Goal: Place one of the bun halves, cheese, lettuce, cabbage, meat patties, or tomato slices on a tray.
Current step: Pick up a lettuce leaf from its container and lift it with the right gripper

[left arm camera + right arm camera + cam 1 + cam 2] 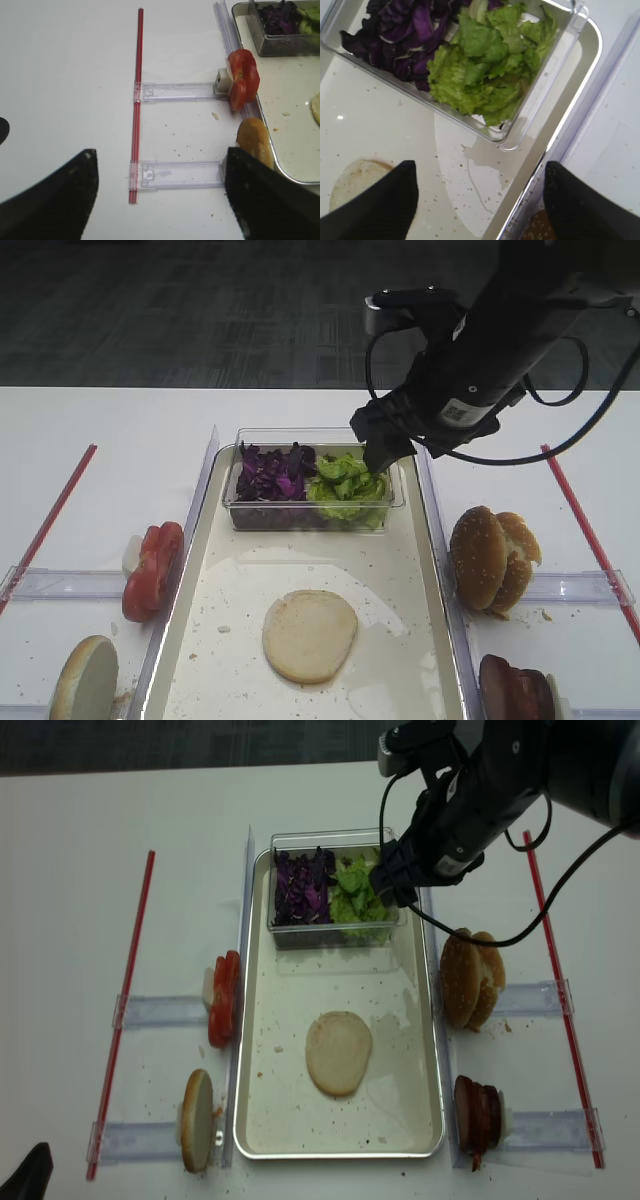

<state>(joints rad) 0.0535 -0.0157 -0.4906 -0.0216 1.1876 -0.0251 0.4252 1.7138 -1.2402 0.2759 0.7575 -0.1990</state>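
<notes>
Currently | lettuce (485, 65): right half of clear tub (520, 131), far end of tray (580, 95); light, soft, crinkly, tears easily; pinch a top ruffle | right gripper (479, 200): fingers spread, empty, above tub's near corner | left gripper (160, 195): spread, empty.

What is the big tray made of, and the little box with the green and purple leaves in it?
The tray looks like metal: its raised rim is silvery and shiny, mirroring light, though the cream floor is dull and crumb-speckled. The little box looks like clear hard plastic, probably: you can see the lettuce and the cabbage straight through its glossy walls.
</notes>
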